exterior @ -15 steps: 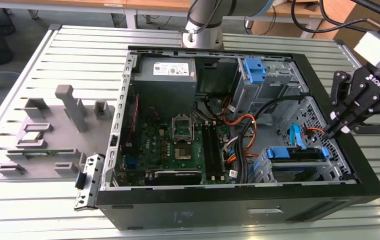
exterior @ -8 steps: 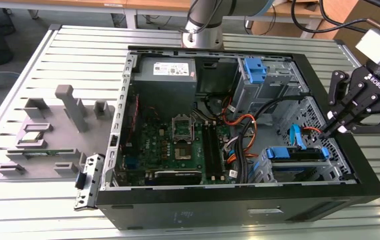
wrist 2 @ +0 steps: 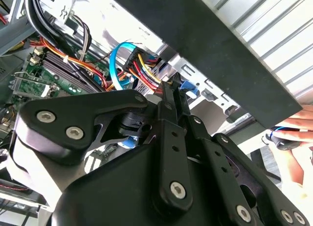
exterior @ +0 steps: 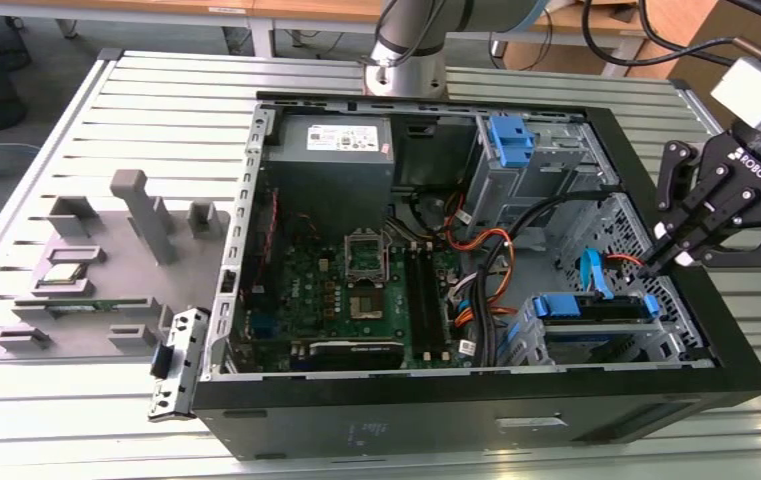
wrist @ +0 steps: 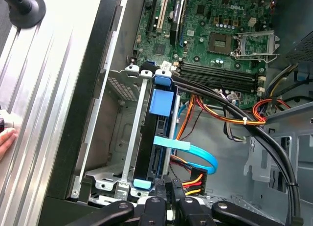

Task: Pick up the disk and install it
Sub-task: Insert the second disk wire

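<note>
The disk (wrist: 152, 138) sits edge-up in the drive cage (wrist: 120, 133) of the open computer case (exterior: 487, 420); the first wrist view shows its blue rail and a blue cable (wrist: 195, 152) beside it. In the exterior view the gripper (exterior: 664, 262) hangs just above that cage, fingers closed on a power cable's connector. A person's hand (wrist 2: 293, 130) appears in the second wrist view beyond the case edge.

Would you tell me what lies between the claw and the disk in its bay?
In the first wrist view, the claw sits at the disk end; beside it are a light-blue cable and coloured power wires.

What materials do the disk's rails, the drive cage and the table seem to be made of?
Disk rails: likely plastic, a uniform matte blue with moulded shape.
Drive cage: probably sheet steel, bare grey and perforated.
Table: seemingly aluminium, pale matte slats with straight grooves.
</note>
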Robot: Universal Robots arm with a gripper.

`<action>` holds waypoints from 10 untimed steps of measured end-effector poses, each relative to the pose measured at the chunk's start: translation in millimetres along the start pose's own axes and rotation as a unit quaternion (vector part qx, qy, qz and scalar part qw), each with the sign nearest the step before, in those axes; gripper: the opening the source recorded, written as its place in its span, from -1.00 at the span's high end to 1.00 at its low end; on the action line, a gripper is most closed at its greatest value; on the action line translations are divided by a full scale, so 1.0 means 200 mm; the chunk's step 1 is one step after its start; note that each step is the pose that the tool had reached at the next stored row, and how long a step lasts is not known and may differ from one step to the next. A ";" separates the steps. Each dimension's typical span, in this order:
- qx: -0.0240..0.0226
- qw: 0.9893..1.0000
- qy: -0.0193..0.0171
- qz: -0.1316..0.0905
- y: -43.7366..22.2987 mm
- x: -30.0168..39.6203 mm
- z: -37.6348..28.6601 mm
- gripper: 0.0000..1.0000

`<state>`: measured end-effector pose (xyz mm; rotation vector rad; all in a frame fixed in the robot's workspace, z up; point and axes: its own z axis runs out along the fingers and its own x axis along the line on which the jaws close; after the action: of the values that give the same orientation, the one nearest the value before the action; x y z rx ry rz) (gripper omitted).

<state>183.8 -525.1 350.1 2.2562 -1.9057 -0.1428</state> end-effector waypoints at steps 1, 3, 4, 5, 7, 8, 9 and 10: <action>0.001 1.000 0.000 0.000 0.012 0.000 0.002 0.66; 0.004 1.000 0.001 0.000 0.037 -0.002 0.009 0.66; 0.005 1.000 0.001 0.000 0.041 -0.002 0.009 0.66; 0.005 1.000 0.001 0.000 0.041 -0.002 0.010 0.66; 0.005 1.000 0.001 0.000 0.041 -0.002 0.009 0.66; 0.005 1.000 0.001 0.000 0.041 -0.002 0.009 0.66; 0.005 1.000 0.001 0.000 0.041 -0.002 0.009 0.66; 0.005 1.000 0.001 0.000 0.041 -0.002 0.009 0.66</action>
<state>175.5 -526.1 350.0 2.2609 -1.9106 -0.1319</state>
